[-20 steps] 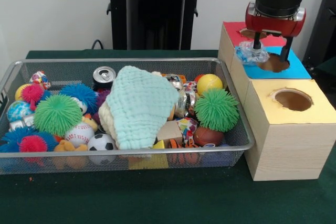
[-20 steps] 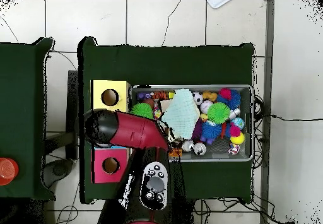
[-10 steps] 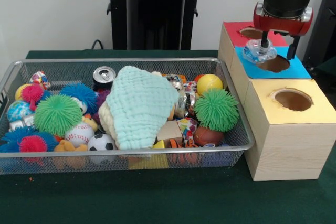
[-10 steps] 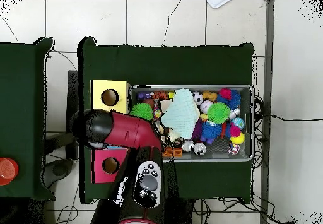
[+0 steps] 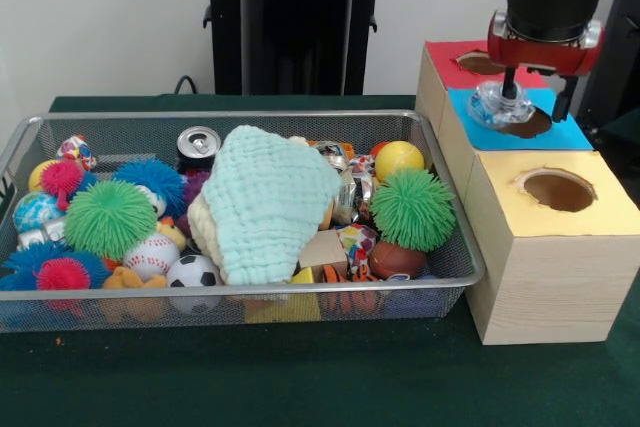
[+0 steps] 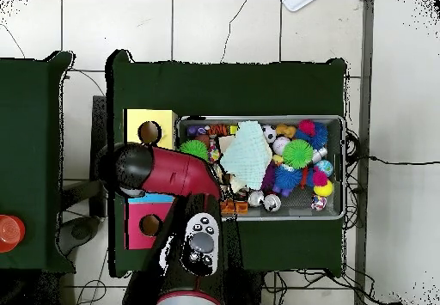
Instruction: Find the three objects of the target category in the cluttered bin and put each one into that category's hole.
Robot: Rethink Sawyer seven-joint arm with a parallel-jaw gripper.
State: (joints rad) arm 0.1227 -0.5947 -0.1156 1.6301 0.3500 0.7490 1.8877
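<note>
My gripper [image 5: 535, 104] hangs over the blue-topped box, just above its hole [image 5: 530, 125], shut on a crumpled clear plastic piece [image 5: 499, 105] that sits by the left finger [image 5: 511, 83]. The red-topped hole [image 5: 478, 64] lies behind it and the yellow-topped hole [image 5: 558, 190] in front. The wire bin [image 5: 250, 117] to the left holds a mint cloth [image 5: 265, 202], a drink can [image 5: 198, 143], spiky balls and small sports balls. In the overhead view the red arm [image 6: 168, 171] covers the gripper and the blue box.
The three boxes stand in a row right of the bin, wood-sided; the yellow box [image 6: 149, 131] and the red box [image 6: 148, 225] show from above. A black stand [image 5: 290, 22] rises behind the bin. Green cloth covers the table [image 5: 300, 377].
The gripper has carried the clear plastic piece rightward, from the blue box's left edge to over its hole. The bin's contents have not moved.
</note>
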